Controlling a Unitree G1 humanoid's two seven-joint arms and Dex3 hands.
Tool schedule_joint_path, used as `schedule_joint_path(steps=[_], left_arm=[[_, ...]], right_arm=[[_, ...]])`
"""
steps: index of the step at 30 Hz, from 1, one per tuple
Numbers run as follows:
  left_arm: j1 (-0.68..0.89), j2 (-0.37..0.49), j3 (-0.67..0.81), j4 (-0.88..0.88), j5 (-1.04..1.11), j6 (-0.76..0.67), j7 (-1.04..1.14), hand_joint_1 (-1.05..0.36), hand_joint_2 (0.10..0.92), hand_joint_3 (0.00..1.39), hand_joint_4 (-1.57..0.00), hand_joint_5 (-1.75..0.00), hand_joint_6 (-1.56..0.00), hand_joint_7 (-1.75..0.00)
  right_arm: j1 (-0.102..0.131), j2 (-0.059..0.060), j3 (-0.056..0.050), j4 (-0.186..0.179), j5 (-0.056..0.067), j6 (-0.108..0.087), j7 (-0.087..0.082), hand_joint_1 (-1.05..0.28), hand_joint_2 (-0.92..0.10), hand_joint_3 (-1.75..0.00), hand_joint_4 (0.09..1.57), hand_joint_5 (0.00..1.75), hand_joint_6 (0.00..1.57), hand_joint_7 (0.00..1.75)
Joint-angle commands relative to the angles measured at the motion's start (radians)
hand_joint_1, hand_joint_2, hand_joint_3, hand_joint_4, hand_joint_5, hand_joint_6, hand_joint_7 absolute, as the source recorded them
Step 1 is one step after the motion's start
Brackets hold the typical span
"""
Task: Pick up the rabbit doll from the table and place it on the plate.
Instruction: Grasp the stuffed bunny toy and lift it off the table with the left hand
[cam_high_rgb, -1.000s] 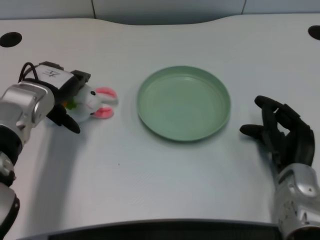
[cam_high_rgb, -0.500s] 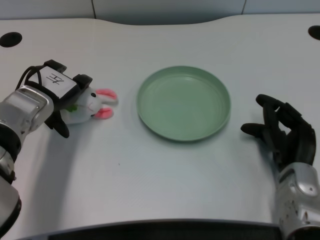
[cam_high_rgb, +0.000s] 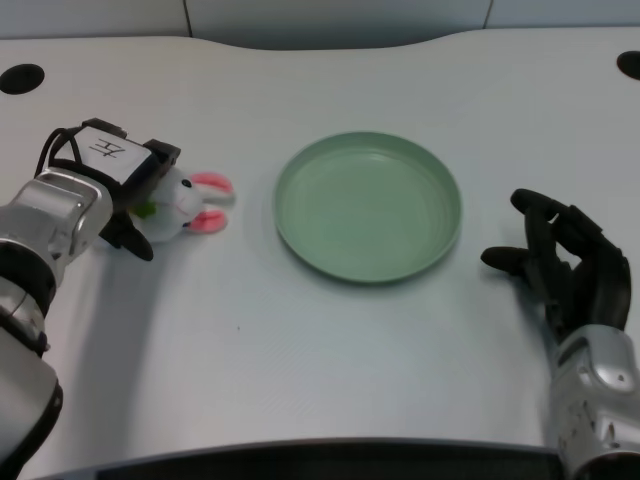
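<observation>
White pink-eared rabbit doll (cam_high_rgb: 190, 205), green plate (cam_high_rgb: 368, 206)

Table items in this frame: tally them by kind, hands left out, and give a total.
Rabbit doll: 1, white with pink ears, lying at the left hand
Plate: 1, green, nothing on it
Total: 2

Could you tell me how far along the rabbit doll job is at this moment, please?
Nothing is finished: the green plate holds nothing, and the rabbit doll lies on the white table beside it, toward the robot's left. In hand: the left robot hand is over the doll's body, though whether it grips is not visible. Left: secure the doll, lift it, carry it across and set it on the plate.
</observation>
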Motion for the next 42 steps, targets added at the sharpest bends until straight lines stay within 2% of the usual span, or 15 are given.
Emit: schedule_joint_path(steps=[1,11,20,24,25,26,27,28,30,31,33,34,38,40,42], left_arm=[[-0.019,-0.002,0.025,0.016,-0.033,0.009,-0.029,-0.88,0.874,0.01,-0.2,-0.09,-0.18,-0.02],[-0.025,-0.005,0.014,0.026,-0.025,0.029,-0.022,-0.79,0.854,0.0,-0.29,-0.09,-0.28,-0.03],[-0.015,-0.006,0.017,0.027,-0.034,0.025,-0.015,-0.63,0.812,0.0,-0.44,-0.11,-0.44,-0.04],[-0.003,-0.007,0.033,0.025,-0.054,0.01,-0.017,-0.52,0.832,0.01,-0.59,-0.17,-0.68,-0.13],[-0.002,-0.006,0.043,0.025,-0.065,0.001,-0.021,-0.48,0.831,0.01,-0.64,-0.35,-0.73,-0.21],[-0.001,-0.006,0.05,0.025,-0.074,-0.005,-0.025,-0.44,0.831,0.0,-0.53,-0.71,-0.71,-0.37],[-0.001,-0.007,0.061,0.027,-0.087,-0.005,-0.046,-0.43,0.83,0.0,-0.48,-0.87,-0.68,-0.47],[-0.003,-0.009,0.066,0.029,-0.094,-0.002,-0.065,-0.41,0.846,0.0,-0.44,-1.13,-0.57,-0.74],[-0.004,-0.011,0.074,0.028,-0.103,-0.003,-0.084,-0.4,0.856,0.0,-0.43,-1.27,-0.49,-0.92],[-0.004,-0.012,0.072,0.028,-0.102,-0.002,-0.091,-0.37,0.838,0.0,-0.55,-1.31,-0.52,-1.11],[-0.003,-0.015,0.069,0.027,-0.098,0.004,-0.092,-0.39,0.839,0.0,-0.52,-1.58,-0.43,-1.56],[-0.002,-0.016,0.067,0.026,-0.096,0.006,-0.091,-0.39,0.837,0.0,-0.52,-1.64,-0.42,-1.65],[0.002,-0.016,0.073,0.024,-0.102,0.004,-0.082,-0.36,0.837,0.0,-0.59,-1.74,-0.49,-1.74],[0.001,-0.021,0.078,0.026,-0.107,0.016,-0.096,-0.28,0.873,0.02,-0.66,-1.74,-0.52,-1.75],[0.006,-0.025,0.082,0.024,-0.11,0.02,-0.085,-0.23,0.902,0.03,-0.64,-1.74,-0.49,-1.75]], right_arm=[[0.017,0.006,0.005,-0.022,-0.005,0.013,-0.013,-0.33,-0.92,-0.25,0.8,1.09,0.79,0.52],[0.027,0.007,0.003,-0.037,0.009,0.019,-0.001,-0.32,-0.92,-0.25,0.79,1.1,0.79,0.52],[0.031,0.007,0.0,-0.042,0.012,0.022,0.0,-0.31,-0.92,-0.25,0.8,1.11,0.8,0.52],[0.039,0.009,0.001,-0.063,0.011,0.035,-0.007,-0.32,-0.92,-0.24,0.79,1.1,0.79,0.51],[0.041,0.01,0.0,-0.067,0.012,0.036,-0.006,-0.32,-0.92,-0.24,0.8,1.11,0.8,0.51],[0.043,0.01,0.0,-0.07,0.013,0.037,-0.004,-0.32,-0.92,-0.24,0.8,1.11,0.8,0.51],[0.044,0.011,0.0,-0.071,0.013,0.037,-0.004,-0.32,-0.92,-0.24,0.8,1.11,0.8,0.51],[0.045,0.01,0.0,-0.071,0.012,0.036,-0.004,-0.32,-0.92,-0.24,0.8,1.11,0.8,0.51],[0.047,0.009,0.001,-0.069,0.009,0.029,-0.003,-0.32,-0.92,-0.25,0.8,1.11,0.8,0.5],[0.047,0.009,0.001,-0.07,0.009,0.032,-0.004,-0.32,-0.92,-0.24,0.8,1.11,0.8,0.5],[0.049,0.01,0.002,-0.077,0.009,0.037,-0.006,-0.32,-0.92,-0.24,0.8,1.11,0.8,0.5],[0.049,0.011,0.003,-0.08,0.009,0.039,-0.007,-0.32,-0.92,-0.25,0.8,1.11,0.8,0.5],[0.049,0.01,0.001,-0.075,0.01,0.032,-0.002,-0.31,-0.92,-0.25,0.79,1.11,0.8,0.49],[0.047,0.007,0.0,-0.066,0.011,0.029,0.001,-0.31,-0.92,-0.25,0.79,1.1,0.8,0.49],[0.044,0.006,-0.003,-0.059,0.012,0.027,0.004,-0.32,-0.92,-0.25,0.8,1.1,0.8,0.49]])
